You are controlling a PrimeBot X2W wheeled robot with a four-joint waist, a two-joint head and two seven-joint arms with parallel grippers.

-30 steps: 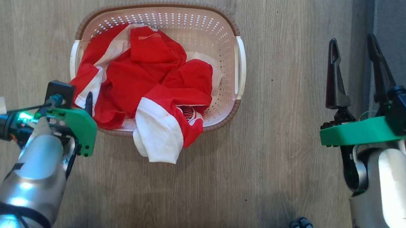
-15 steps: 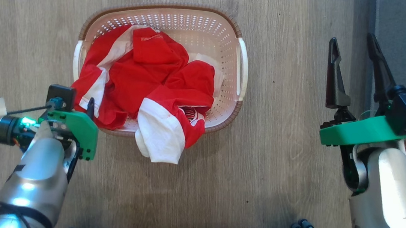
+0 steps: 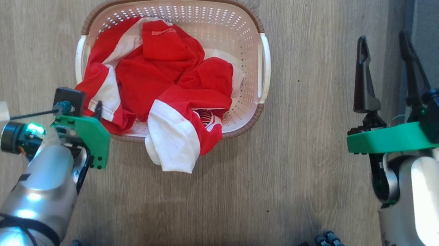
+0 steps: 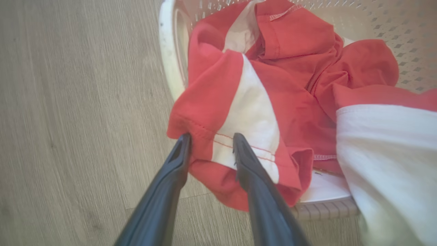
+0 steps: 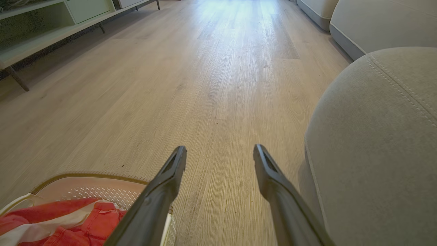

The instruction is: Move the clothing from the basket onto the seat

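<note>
My left tool (image 4: 210,137) is partway open, fingers straddling a red-and-white hem of the clothing (image 4: 290,102) where it spills over the basket (image 3: 230,22) rim, at the 7 o'clock corner in the head view. It's not clamped, you can see the gap. More clothing hangs over the rim at 6 o'clock. My right tool (image 5: 220,148) is spread wide, holding nothing, above the wood floor (image 5: 205,68), with the seat (image 5: 375,136) at its 3 o'clock.

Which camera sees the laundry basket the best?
The head view: it looks straight down on the whole basket, brown rim and both white handles. The left wrist view catches one handle and corner under the red clothing; the right wrist view catches a bit of its rim.
</note>
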